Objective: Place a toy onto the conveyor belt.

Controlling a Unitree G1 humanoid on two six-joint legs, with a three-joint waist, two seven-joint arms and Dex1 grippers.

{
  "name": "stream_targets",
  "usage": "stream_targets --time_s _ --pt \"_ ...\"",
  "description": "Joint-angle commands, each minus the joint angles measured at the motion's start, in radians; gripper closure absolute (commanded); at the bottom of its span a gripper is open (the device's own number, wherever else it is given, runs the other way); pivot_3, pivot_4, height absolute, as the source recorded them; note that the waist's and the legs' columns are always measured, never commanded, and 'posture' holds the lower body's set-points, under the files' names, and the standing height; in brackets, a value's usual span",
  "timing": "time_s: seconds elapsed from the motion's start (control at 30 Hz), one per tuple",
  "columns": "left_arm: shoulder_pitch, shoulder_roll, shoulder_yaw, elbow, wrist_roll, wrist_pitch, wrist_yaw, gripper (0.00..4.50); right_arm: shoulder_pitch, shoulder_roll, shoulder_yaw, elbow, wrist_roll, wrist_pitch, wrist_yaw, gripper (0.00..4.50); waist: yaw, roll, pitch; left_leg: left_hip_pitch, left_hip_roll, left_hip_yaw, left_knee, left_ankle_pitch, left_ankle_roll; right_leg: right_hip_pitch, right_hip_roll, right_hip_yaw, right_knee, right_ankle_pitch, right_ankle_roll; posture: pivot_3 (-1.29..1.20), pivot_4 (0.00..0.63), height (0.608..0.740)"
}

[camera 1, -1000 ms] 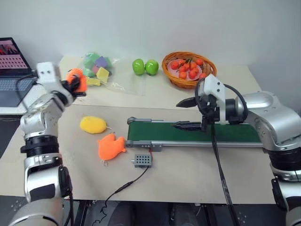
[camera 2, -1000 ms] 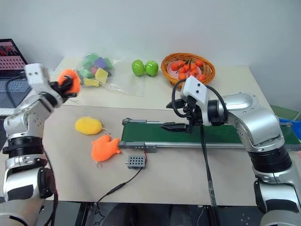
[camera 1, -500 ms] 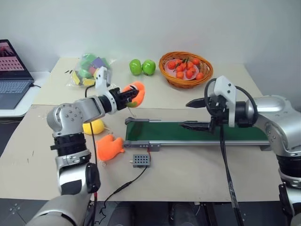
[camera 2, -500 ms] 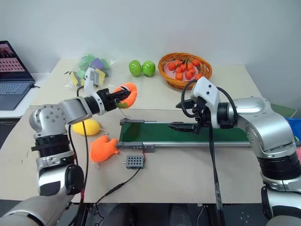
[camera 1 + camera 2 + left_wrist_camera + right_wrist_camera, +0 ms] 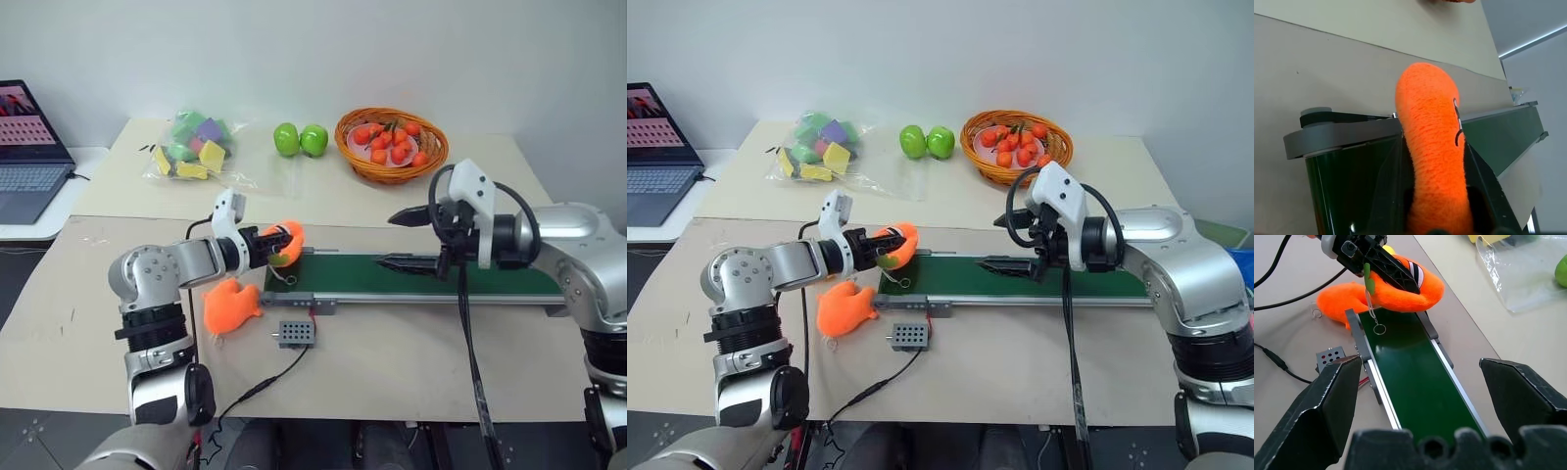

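The toy [image 5: 286, 238], a round orange plush with a green patch, hangs just over the left end of the conveyor belt [image 5: 421, 277]. My left gripper [image 5: 269, 247] is shut on the toy, its fingers pressing into the toy's sides [image 5: 1432, 147]. A small key ring [image 5: 1379, 329] dangles from the toy above the dark green belt [image 5: 1410, 377]. Further right, my right gripper [image 5: 400, 238] hovers open above the middle of the belt with nothing between its fingers.
A flat orange animal plush [image 5: 230, 305] lies on the table beside the belt's left end. A small grey box [image 5: 296, 333] with a cable sits in front of it. At the back are a bag of coloured blocks [image 5: 193, 152], two green apples [image 5: 300, 139], a basket of oranges [image 5: 391, 142] and a laptop [image 5: 27, 147].
My left arm has swung right and down, carrying the toy from the table's left side to over the belt's left end. The right gripper has shifted slightly to the right.
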Motion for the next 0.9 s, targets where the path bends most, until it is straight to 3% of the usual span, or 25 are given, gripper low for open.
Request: stream_targets --time_s 0.03,0.27,0.33,0.4,0.43,0.63,0.9 --pt "0.011 0.005 -0.047 -0.061 -0.002 0.005 -0.022 4.26 -0.016 -0.028 -0.043 -0.019 0.009 -0.003 -0.002 0.00 0.000 0.000 0.000 0.000 0.000 0.000 0.000 0.000 0.000 0.000 0.000 0.000 0.000 0.000 0.000 0.00 0.150 0.738" --pt "0.048 0.023 -0.102 -0.080 0.011 0.000 -0.045 4.26 -0.019 -0.034 -0.043 -0.032 0.016 0.006 -0.011 0.00 0.000 0.000 0.000 0.000 0.000 0.000 0.000 0.000 0.000 0.000 0.000 0.000 0.000 0.000 0.000 0.00 0.150 0.738" --pt "0.048 0.031 -0.107 -0.079 0.016 -0.009 -0.051 3.39 -0.017 -0.034 -0.043 -0.036 0.017 0.009 -0.014 0.00 0.000 0.000 0.000 0.000 0.000 0.000 0.000 0.000 0.000 0.000 0.000 0.000 0.000 0.000 0.000 0.00 0.150 0.738" --pt "0.045 0.042 -0.112 -0.076 0.020 -0.014 -0.058 2.92 -0.017 -0.034 -0.044 -0.038 0.018 0.011 -0.017 0.00 0.000 0.000 0.000 0.000 0.000 0.000 0.000 0.000 0.000 0.000 0.000 0.000 0.000 0.000 0.000 0.00 0.150 0.738" --pt "0.037 0.049 -0.111 -0.073 0.021 -0.019 -0.063 2.34 -0.017 -0.034 -0.044 -0.038 0.018 0.012 -0.017 0.00 0.000 0.000 0.000 0.000 0.000 0.000 0.000 0.000 0.001 0.000 0.000 0.000 0.000 0.000 0.000 0.00 0.150 0.738" --pt "-0.016 0.076 -0.086 -0.043 0.036 -0.046 -0.070 0.16 -0.025 -0.029 -0.040 -0.037 0.017 0.012 -0.018 0.00 0.000 0.000 0.000 0.000 0.000 0.000 0.000 0.000 0.001 0.000 0.000 0.000 0.000 0.000 0.000 0.00 0.150 0.738" --pt "-0.093 0.064 -0.029 -0.035 0.026 -0.019 -0.049 0.03 -0.037 -0.023 -0.030 -0.029 0.013 0.009 -0.017 0.00 0.001 0.000 0.000 0.000 0.000 0.000 0.000 0.000 0.001 0.000 0.000 0.000 0.000 0.000 0.000 0.00 0.150 0.738"
